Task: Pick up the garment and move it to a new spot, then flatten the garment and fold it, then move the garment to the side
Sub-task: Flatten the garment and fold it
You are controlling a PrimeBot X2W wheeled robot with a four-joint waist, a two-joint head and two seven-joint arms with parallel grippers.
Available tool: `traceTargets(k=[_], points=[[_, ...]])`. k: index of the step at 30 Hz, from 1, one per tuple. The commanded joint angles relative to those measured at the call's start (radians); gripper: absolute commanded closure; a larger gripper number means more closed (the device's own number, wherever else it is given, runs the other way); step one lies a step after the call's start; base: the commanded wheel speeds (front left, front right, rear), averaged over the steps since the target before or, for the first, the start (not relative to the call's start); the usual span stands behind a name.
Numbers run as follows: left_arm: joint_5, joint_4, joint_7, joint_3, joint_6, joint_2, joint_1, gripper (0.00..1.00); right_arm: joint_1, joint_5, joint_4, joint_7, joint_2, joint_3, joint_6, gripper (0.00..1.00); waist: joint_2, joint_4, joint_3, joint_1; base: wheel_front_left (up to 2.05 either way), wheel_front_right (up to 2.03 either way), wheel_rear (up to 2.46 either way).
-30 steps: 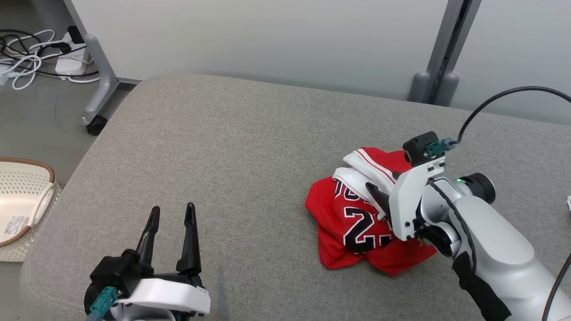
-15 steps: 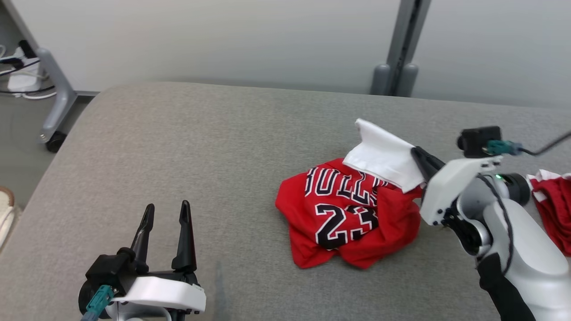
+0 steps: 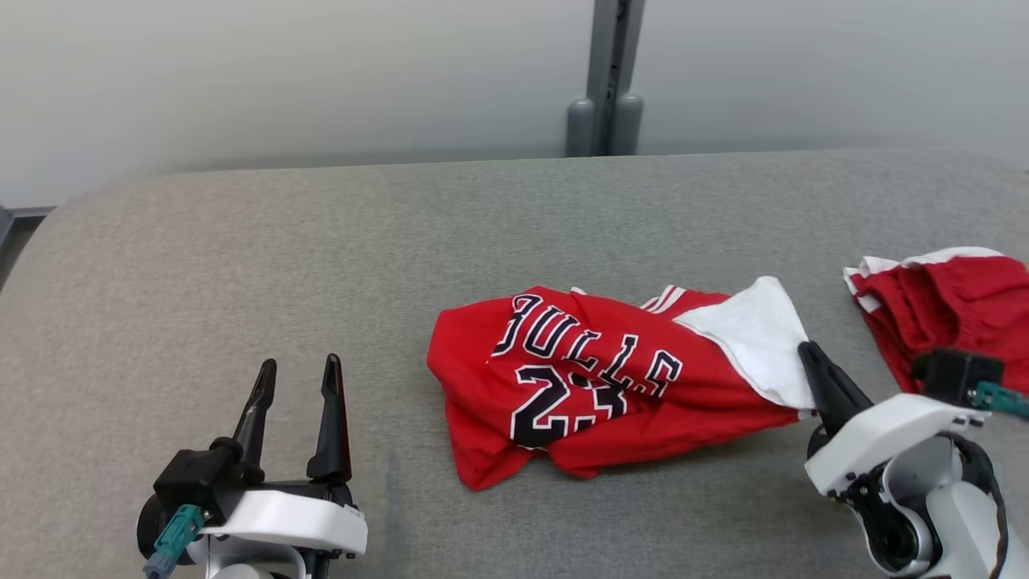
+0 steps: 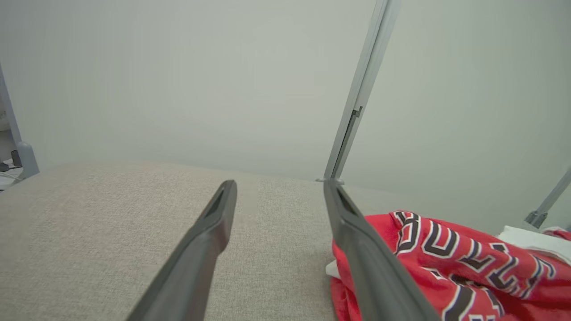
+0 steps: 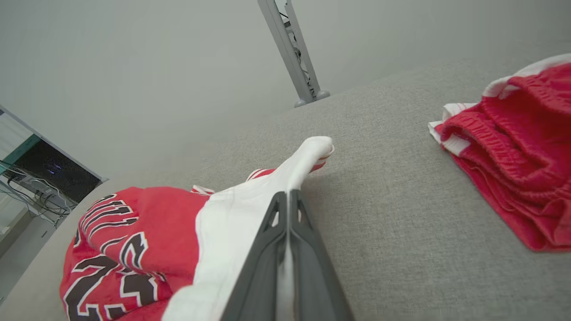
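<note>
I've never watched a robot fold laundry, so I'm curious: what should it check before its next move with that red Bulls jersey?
1. Right hand shut on the Bulls jersey, at its white edge: ok.
2. Bulls jersey lying flat: not ok, bunched.
3. Left hand open and free: ok.
4. Bulls jersey apart from the red shorts: ok.
5. Bare grey cushion left for spreading: ok.
6. Grip firm enough to drag: cannot tell.
</note>
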Motion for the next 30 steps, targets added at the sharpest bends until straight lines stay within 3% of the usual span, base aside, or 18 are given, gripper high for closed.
traceTargets(k=[1, 5, 6, 7, 8, 16, 23, 30], points=[[0.005, 0.004, -0.001, 0.005, -0.006, 0.004, -0.012, 0.0, 0.019, -0.001, -0.009, -0.007, -0.004, -0.011, 0.0, 1.0, -0.0001, -0.022, 0.001, 0.0, 0.0, 0.0, 0.0], [0.01, 0.012, -0.001, 0.006, -0.009, 0.004, -0.019, 0.0, 0.074, -0.024, -0.005, -0.015, 0.01, -0.055, 0.0, 1.0, -0.0001, -0.049, 0.0, 0.0, 0.0, 0.0, 0.0], [0.011, 0.014, -0.001, 0.008, -0.011, 0.004, -0.019, 0.0, 0.084, -0.03, -0.003, -0.017, 0.015, -0.066, 0.0, 0.7, -0.0001, -0.054, 0.0, 0.0, 0.0, 0.0, 0.0], [0.012, 0.017, -0.001, 0.008, -0.013, 0.004, -0.02, 0.0, 0.094, -0.037, 0.0, -0.018, 0.019, -0.074, 0.0, 0.55, -0.0001, -0.058, 0.0, 0.0, 0.0, 0.0, 0.0], [0.013, 0.02, -0.001, 0.009, -0.016, 0.004, -0.02, 0.0, 0.104, -0.045, 0.002, -0.022, 0.021, -0.092, 0.0, 0.0, -0.0001, -0.062, 0.001, 0.0, 0.0, 0.0, 0.0], [0.019, 0.039, -0.001, 0.011, -0.028, 0.004, -0.032, 0.0, 0.121, -0.125, -0.061, -0.076, 0.047, -0.18, 0.0, 0.0, -0.0001, -0.076, 0.006, 0.0, 0.0, 0.0, 0.0], [0.02, 0.052, -0.001, 0.0, -0.04, 0.004, -0.04, 0.0, 0.15, -0.116, -0.194, -0.178, 0.035, -0.123, 0.0, 0.0, -0.0001, -0.056, 0.008, 0.0, 0.0, 0.0, 0.0], [0.01, 0.08, -0.001, -0.031, -0.058, 0.003, -0.037, 0.0, 0.169, -0.12, -0.209, -0.219, 0.021, -0.093, 0.0, 0.0, -0.0001, -0.04, 0.004, 0.0, 0.0, 0.0, 0.0]])
